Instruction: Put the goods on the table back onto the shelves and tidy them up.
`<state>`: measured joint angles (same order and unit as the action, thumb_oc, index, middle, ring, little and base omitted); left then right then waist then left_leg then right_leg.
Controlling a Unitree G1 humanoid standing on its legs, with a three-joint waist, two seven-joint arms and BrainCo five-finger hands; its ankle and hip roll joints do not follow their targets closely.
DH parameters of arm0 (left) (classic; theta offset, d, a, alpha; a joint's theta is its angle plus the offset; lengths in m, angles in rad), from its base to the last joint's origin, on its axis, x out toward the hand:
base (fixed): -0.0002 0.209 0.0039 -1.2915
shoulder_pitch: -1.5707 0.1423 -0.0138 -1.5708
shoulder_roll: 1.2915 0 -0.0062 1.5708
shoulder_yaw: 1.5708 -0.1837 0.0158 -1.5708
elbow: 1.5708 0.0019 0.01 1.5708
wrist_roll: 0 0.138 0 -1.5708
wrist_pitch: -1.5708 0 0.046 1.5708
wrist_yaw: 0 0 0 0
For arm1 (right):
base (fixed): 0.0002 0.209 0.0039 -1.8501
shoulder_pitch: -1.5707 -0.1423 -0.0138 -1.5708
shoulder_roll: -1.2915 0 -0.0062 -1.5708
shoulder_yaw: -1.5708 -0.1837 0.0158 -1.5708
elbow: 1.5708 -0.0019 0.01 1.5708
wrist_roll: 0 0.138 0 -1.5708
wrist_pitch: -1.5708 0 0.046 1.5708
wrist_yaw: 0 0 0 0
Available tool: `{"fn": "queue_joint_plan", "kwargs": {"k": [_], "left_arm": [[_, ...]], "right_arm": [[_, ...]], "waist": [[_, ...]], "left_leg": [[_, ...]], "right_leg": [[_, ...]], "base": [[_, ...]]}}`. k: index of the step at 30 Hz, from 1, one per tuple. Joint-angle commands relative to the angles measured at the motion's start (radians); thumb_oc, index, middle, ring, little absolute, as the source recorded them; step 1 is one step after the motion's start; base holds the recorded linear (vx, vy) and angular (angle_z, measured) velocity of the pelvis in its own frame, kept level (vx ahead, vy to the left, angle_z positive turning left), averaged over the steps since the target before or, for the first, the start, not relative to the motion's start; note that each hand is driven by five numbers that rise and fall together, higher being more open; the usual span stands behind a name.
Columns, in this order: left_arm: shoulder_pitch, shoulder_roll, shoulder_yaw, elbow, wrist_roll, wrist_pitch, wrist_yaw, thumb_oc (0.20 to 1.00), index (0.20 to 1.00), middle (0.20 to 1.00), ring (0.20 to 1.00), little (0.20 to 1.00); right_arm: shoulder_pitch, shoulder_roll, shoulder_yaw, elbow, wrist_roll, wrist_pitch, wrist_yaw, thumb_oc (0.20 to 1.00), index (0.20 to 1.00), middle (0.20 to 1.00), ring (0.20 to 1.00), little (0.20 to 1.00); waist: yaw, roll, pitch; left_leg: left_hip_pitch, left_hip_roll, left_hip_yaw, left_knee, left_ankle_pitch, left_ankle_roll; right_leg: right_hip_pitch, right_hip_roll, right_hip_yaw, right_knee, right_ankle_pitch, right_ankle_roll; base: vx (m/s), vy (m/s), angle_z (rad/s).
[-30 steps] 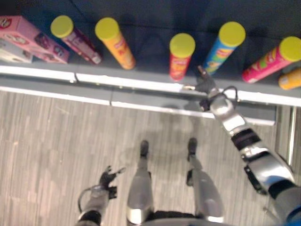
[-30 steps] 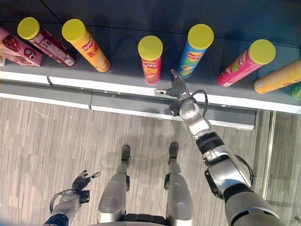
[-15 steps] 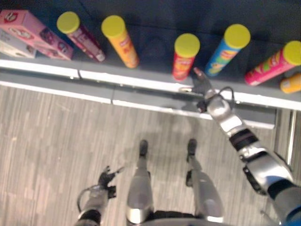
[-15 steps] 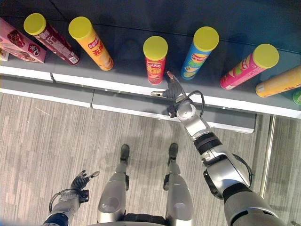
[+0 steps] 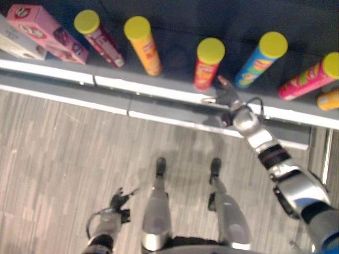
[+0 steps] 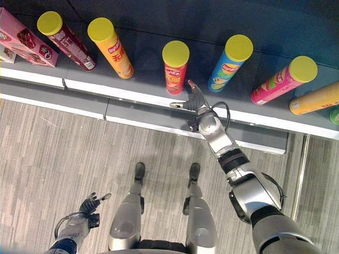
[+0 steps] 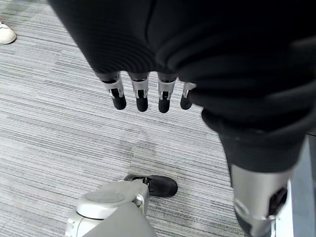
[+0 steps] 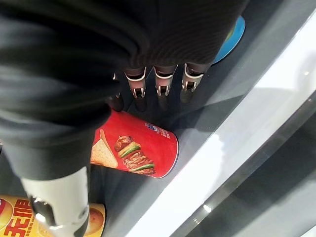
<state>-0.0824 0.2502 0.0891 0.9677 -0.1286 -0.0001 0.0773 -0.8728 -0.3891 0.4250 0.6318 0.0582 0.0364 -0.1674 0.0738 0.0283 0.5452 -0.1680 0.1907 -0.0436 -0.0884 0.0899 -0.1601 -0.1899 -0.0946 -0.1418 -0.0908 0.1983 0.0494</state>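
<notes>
The right hand (image 6: 195, 100) has been shifted leftward along the shelf (image 6: 143, 95) edge, from below the blue can (image 6: 229, 62) to just beside the base of the red can (image 6: 174, 67), near the frame's centre.

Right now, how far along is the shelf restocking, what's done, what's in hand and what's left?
Done: the red can, blue can, orange can, dark red can and pink can stand on the shelf, beside a pink box. In hand: nothing; the right hand is open by the red can's base, the left hand hangs open over the floor. Left: whether more goods wait can't be told.
</notes>
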Motion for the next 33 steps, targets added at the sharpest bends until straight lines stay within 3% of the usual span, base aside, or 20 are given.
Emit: {"fn": "queue_joint_plan", "kwargs": {"k": [1,22,33], "left_arm": [[0.048,0.034,-0.015,0.012,0.013,-0.001,0.020,1.000,1.000,1.000,1.000,1.000],[0.040,0.019,-0.028,0.017,0.021,0.005,0.019,1.000,1.000,1.000,1.000,1.000],[0.001,0.033,-0.058,0.038,0.021,0.015,0.011,1.000,1.000,1.000,1.000,1.000]], "right_arm": [[-0.156,0.010,0.039,0.042,-0.012,-0.026,-0.021,1.000,1.000,1.000,1.000,1.000],[-0.189,-0.025,0.079,0.104,-0.017,-0.023,-0.026,1.000,1.000,1.000,1.000,1.000],[-0.100,-0.058,0.064,0.117,0.005,-0.021,0.001,1.000,1.000,1.000,1.000,1.000]], "waist": [[0.028,0.037,-0.025],[0.020,0.049,-0.025],[-0.021,0.055,-0.025]], "left_leg": [[0.069,0.024,0.065,0.001,-0.104,0.046],[0.088,0.022,0.061,0.001,-0.107,0.044],[0.172,0.012,0.068,0.001,-0.104,0.047]], "right_leg": [[-0.108,-0.182,0.105,0.185,-0.016,0.064],[-0.083,-0.177,0.097,0.180,-0.017,0.069],[0.022,-0.165,0.077,0.135,-0.034,0.057]], "base": [[0.02,0.009,0.08],[0.00,0.001,0.01],[0.00,-0.015,0.00]]}}
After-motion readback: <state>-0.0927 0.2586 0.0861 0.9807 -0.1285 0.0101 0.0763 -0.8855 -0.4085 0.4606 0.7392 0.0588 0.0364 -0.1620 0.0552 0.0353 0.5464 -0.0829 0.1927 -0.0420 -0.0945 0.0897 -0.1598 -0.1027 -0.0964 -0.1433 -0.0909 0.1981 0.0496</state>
